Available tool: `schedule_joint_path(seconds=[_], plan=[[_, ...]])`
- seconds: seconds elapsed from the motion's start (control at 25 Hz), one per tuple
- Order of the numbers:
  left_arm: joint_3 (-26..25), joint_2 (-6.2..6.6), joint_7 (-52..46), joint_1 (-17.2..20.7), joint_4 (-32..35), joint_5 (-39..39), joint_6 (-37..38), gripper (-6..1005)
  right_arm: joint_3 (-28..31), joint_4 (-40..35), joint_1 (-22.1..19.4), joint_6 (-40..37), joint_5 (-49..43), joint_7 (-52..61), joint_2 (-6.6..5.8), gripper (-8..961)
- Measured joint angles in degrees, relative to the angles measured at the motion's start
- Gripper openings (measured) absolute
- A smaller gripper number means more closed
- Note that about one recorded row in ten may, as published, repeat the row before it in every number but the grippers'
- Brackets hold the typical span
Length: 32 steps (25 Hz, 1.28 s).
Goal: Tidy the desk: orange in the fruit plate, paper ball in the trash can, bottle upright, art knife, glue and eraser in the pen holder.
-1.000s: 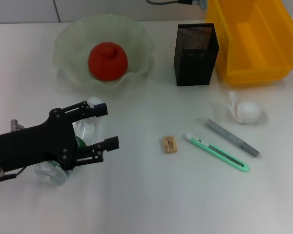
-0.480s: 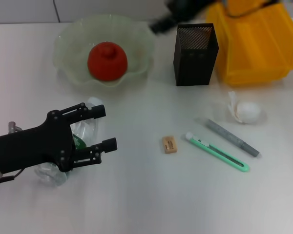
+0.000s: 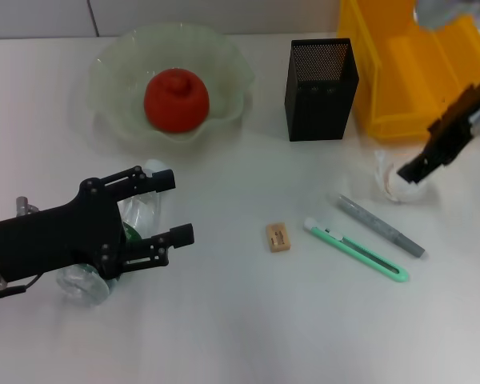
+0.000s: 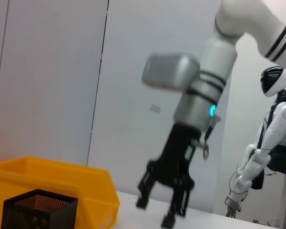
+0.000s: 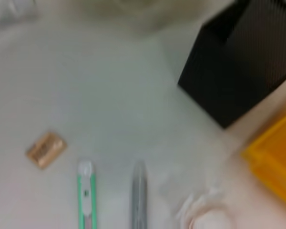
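Fingers of our right gripper (image 3: 416, 170) hang spread just over the paper ball (image 3: 402, 186), which lies on the desk in front of the yellow bin (image 3: 412, 68); our left gripper (image 3: 168, 208) is spread too, above the clear bottle (image 3: 132, 220) lying on its side. Outward, the grey glue stick (image 3: 382, 226), green art knife (image 3: 357, 250) and eraser (image 3: 278, 237), its print unreadable, lie on the desk, the black mesh pen holder (image 3: 321, 78) looks empty, and the orange (image 3: 176, 99) sits in the fruit plate (image 3: 112, 72).

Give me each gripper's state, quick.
Left gripper: open, over the lying bottle, holding nothing.
Right gripper: open, above the paper ball, holding nothing.
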Motion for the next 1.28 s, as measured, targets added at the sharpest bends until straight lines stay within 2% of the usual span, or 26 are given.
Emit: schedule_joint_path(seconds=[0.2,0.72,0.76,1.08,1.12,1.16,1.2,1.28], plan=[[0.0,-0.01,-0.1,-0.1,0.0,-0.2,-0.1,793,-0.7,10.0,-0.1,7.3,-0.1,-1.1,-0.06,842],[0.0,-0.04,-0.1,0.1,0.0,-0.2,-0.8,793,-0.3,25.9,4.2,18.5,-0.6,-2.7,-0.32,834],[0.0,-0.04,-0.1,0.1,0.0,-0.2,-0.8,793,-0.3,25.8,4.1,18.7,-0.6,-2.9,-0.29,833],[0.0,-0.01,-0.3,0.0,0.0,-0.3,-1.5,793,-0.3,23.9,3.6,16.8,-0.4,-3.0,-0.21,582],[0.0,-0.01,-0.3,0.0,0.0,-0.3,-1.5,793,0.4,18.9,2.4,13.3,-0.3,-2.9,-0.16,552],[0.0,-0.01,-0.3,0.0,0.0,-0.3,-1.5,793,0.4,18.9,2.4,13.3,-0.3,-2.9,-0.16,522],[0.0,-0.01,-0.3,0.0,0.0,-0.3,-1.5,793,1.0,15.3,1.5,11.0,-0.2,-2.6,-0.1,492],[0.0,-0.01,-0.4,-0.1,0.0,-0.3,-1.5,793,2.8,6.0,0.0,6.2,-0.2,-1.9,-0.02,494]])
